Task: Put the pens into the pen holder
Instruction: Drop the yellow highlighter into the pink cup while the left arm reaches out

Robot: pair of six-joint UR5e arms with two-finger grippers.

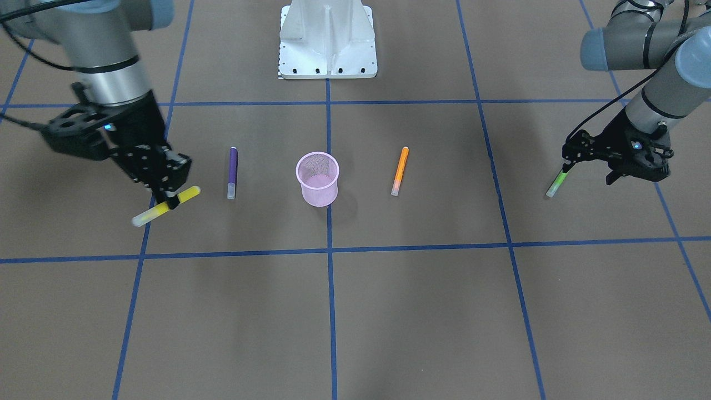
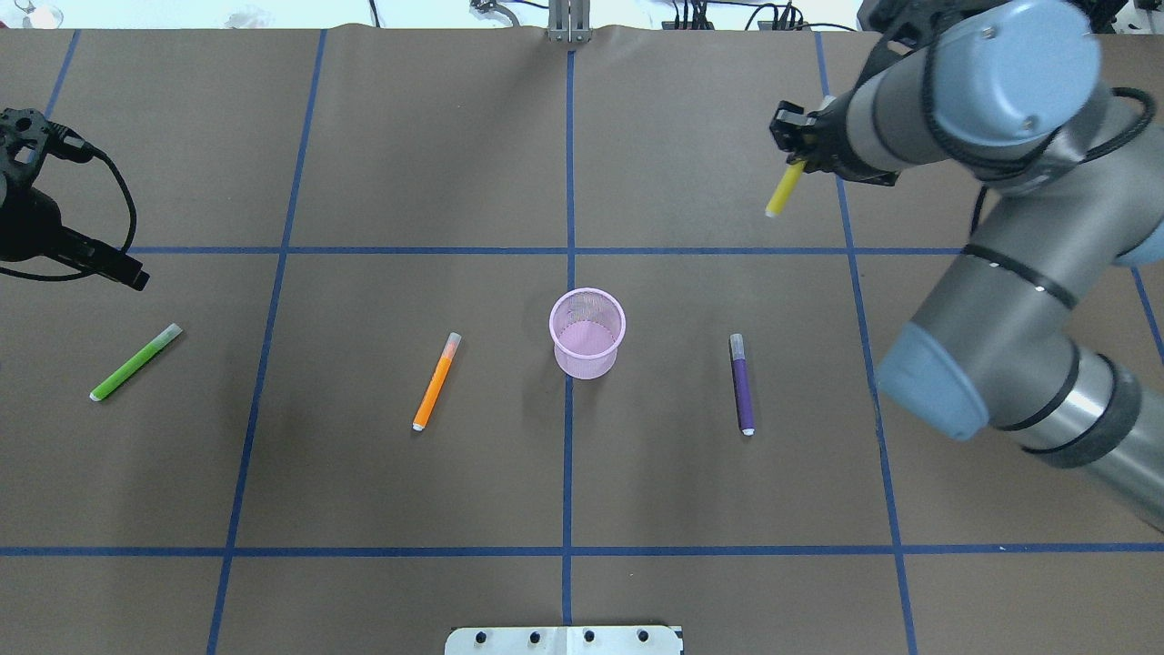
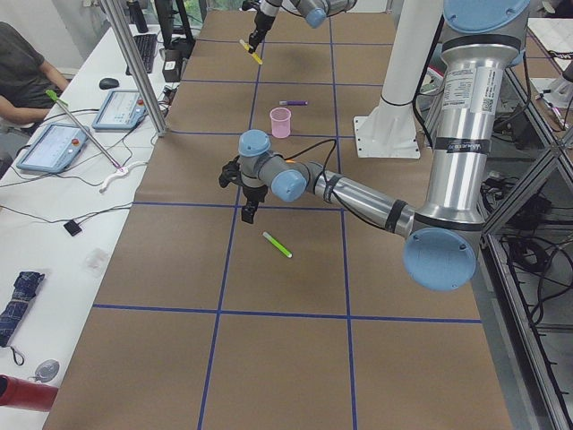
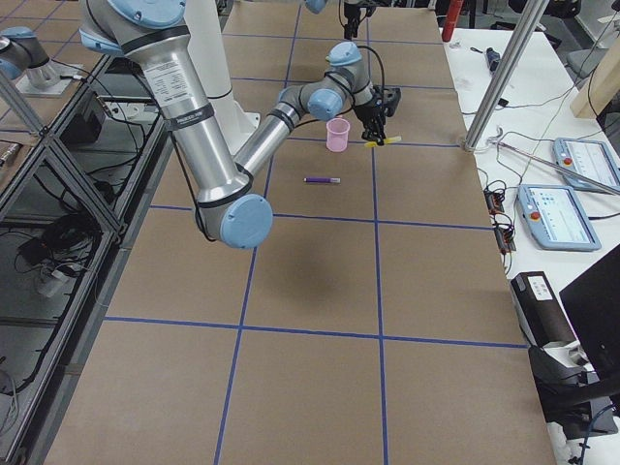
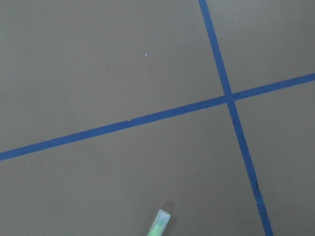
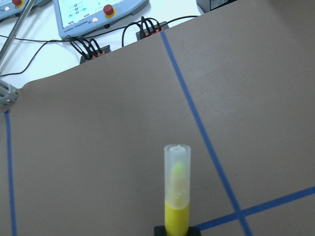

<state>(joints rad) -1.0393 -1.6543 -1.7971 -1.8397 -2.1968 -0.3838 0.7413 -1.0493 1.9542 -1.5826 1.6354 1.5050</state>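
1. Surface: the worktop (image 1: pixel 422 311) is covered in brown sheet and divided into large rectangles by blue tape lines (image 1: pixel 331 311). A white robot pedestal (image 1: pixel 328 39) is bolted at the edge on the robot's side.
2. Room: a white bench runs along the side of the worktop opposite the robot. It carries touch-screen control tablets (image 4: pixel 562 215) and loose cables. A seated person (image 3: pixel 22 72) is at the bench towards the robot's right.
3. Pen holder (image 1: pixel 319 191): upright on the centre tape line, in mid-worktop. No pen can be seen in it.
4. Purple pen (image 1: pixel 233 172) and orange pen (image 1: pixel 399 170): each lies flat, one to either side of the pen holder and apart from it.
5. Right gripper (image 1: pixel 173 201): its fingers pinch the yellow pen (image 1: pixel 153 213) near mid-length. The pen is held above the worktop, on the far side of the purple pen from the pen holder.
6. Left gripper (image 2: pixel 135 276): it hovers near the capped end of the green pen (image 2: pixel 136 362), not touching it. This pen lies flat, well apart from the pen holder. These fingers are spread.
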